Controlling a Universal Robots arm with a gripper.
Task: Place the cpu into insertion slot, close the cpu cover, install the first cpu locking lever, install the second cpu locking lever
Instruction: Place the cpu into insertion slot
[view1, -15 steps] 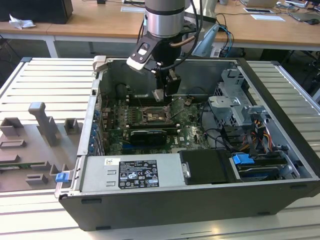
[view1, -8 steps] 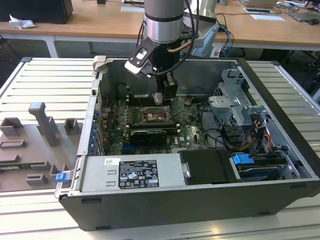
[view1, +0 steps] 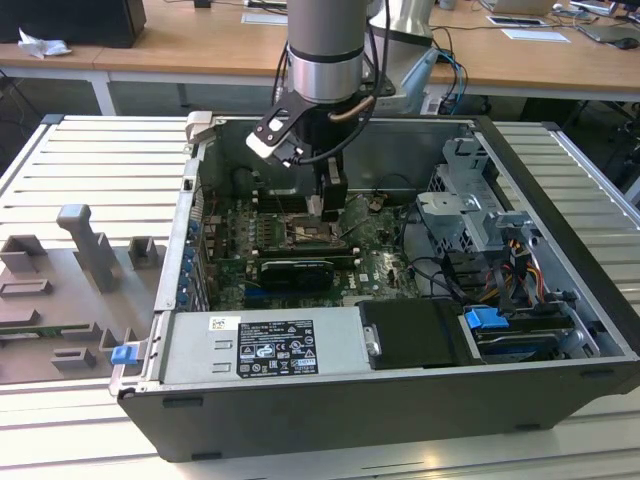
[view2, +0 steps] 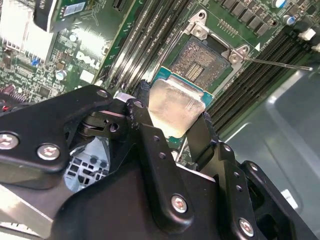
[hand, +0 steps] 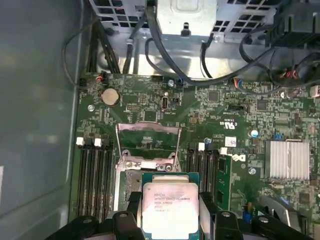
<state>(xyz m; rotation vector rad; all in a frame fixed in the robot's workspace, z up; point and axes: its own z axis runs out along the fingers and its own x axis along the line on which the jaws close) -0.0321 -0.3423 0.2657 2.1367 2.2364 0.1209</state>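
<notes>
My gripper hangs inside the open computer case, shut on the cpu, a flat square chip with a pale metal face. Its black fingers pinch two opposite edges of the chip. In both wrist views the cpu hovers just above the motherboard, partly over the insertion slot, whose dark contact field lies bare beside the chip. The cpu cover, a thin silver frame, stands swung open at the slot's far edge. A thin locking lever sticks out sideways from the slot.
Long black memory slots with white clips flank the slot on both sides. A black expansion card and the power supply lie toward the case front. A grey drive cage, loose cables and a finned heat sink stand nearby.
</notes>
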